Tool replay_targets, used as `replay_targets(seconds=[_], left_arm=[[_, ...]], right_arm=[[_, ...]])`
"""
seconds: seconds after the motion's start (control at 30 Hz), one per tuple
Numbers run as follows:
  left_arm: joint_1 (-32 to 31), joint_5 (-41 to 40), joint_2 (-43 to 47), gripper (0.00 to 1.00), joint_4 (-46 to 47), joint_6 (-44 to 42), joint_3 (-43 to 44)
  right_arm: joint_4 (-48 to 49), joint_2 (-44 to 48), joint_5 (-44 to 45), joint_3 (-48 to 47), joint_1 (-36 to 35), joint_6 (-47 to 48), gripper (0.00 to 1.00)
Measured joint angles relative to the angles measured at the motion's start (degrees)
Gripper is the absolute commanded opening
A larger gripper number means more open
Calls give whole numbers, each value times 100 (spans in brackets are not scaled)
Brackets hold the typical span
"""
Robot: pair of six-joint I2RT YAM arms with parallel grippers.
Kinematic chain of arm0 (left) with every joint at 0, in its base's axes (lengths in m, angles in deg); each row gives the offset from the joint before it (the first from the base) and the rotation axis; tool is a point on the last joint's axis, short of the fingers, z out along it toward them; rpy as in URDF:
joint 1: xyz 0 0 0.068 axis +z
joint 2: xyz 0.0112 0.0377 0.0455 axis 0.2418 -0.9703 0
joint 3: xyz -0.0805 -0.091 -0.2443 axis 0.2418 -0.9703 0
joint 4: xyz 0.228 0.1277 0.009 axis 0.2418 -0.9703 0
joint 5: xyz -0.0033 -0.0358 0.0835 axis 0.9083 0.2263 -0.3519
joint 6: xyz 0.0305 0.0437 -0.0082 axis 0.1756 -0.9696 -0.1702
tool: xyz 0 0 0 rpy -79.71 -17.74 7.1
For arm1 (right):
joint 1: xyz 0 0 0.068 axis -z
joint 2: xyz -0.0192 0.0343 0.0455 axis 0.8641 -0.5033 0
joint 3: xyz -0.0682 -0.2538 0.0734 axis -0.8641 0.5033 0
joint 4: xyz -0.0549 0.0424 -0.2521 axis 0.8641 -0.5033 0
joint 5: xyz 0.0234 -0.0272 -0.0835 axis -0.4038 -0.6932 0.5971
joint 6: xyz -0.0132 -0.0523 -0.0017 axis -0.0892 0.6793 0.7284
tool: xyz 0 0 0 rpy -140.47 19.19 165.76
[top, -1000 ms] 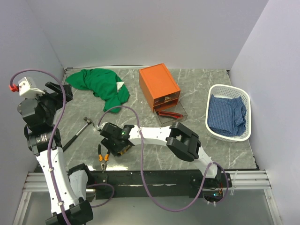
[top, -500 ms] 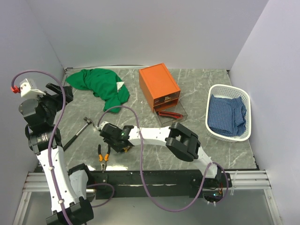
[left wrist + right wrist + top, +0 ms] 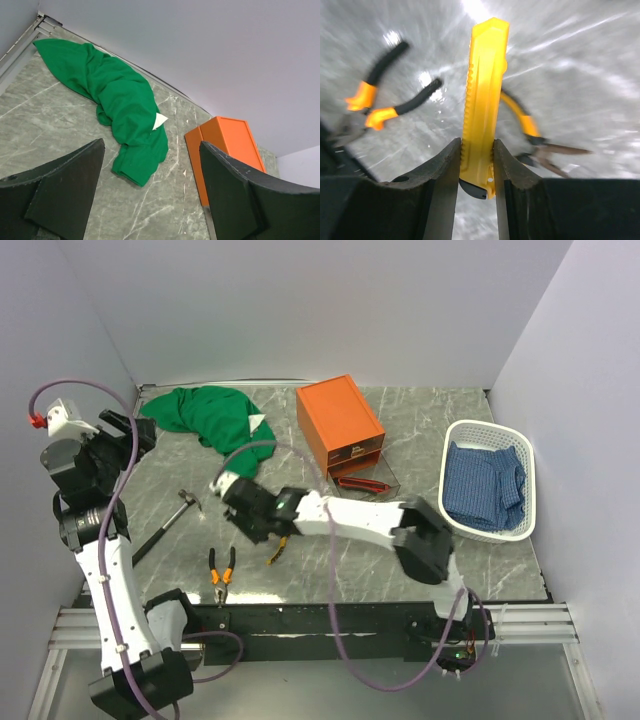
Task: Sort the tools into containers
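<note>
The right gripper [image 3: 477, 150] pinches the yellow utility knife [image 3: 483, 85] by one end at centre frame, apparently ready to carry toward the clear drawer [image 3: 366, 486] upper centre. The left gripper [image 3: 152, 172] hangs open, idle.

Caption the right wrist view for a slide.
Right gripper clamps a yellow utility knife above the table, with orange-black pliers and yellow-handled pliers blurred below.

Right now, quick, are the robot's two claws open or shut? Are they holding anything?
Left gripper: open, holding nothing.
Right gripper: closed on the yellow utility knife.
</note>
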Motion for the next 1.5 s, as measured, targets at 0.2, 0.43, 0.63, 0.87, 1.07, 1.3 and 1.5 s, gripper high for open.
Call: replay_targets(seconds=[0.2, 0.43, 0.63, 0.87, 1.07, 1.3, 1.5], left_arm=[[-98, 118, -162, 82, 151, -2, 31], [-269, 247, -518, 82, 417, -2, 55], [-306, 267, -802, 82, 616, 0, 140], [-315, 286, -804, 82, 793, 2, 140], [-326, 328, -807, 82, 802, 7, 140], [-326, 328, -796, 84, 791, 2, 138], [-326, 323, -664, 84, 745, 4, 59]], right_arm=[[9, 1231, -249, 39, 723, 48, 0], [238, 2330, -164, 824, 1652, 756, 0], [129, 2763, -262, 1526, 2435, 1875, 0], [155, 3783, -501, 2778, 3228, 3663, 0], [116, 4035, -874, 3414, 3526, 5230, 0], [83, 3705, -1095, 3429, 3624, 5960, 0], [109, 3270, -1069, 3423, 3624, 6297, 18]])
